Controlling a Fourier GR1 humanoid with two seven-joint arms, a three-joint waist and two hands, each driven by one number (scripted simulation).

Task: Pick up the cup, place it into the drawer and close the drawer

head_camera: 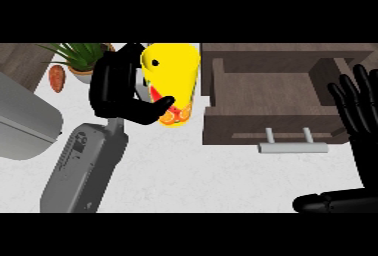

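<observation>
Cup (171,75): a tall yellow one with orange-slice and red markings near its lower end, held in my left robot hand (122,95). My black fingers curl around its left side and my thumb crosses its lower part, so the hand is clamped on the cup. The cup sits at the upper middle of the view, just left of the drawer (273,97).

The drawer is pulled out, brown, with a pale bar handle (292,147) on its front. My right robot hand (358,107) shows at the right edge, over the drawer's right side, fingers straight and spread apart.

Farther left on the white tabletop (199,175) stand a potted plant (80,56) and a small orange object (57,78) beside it.
</observation>
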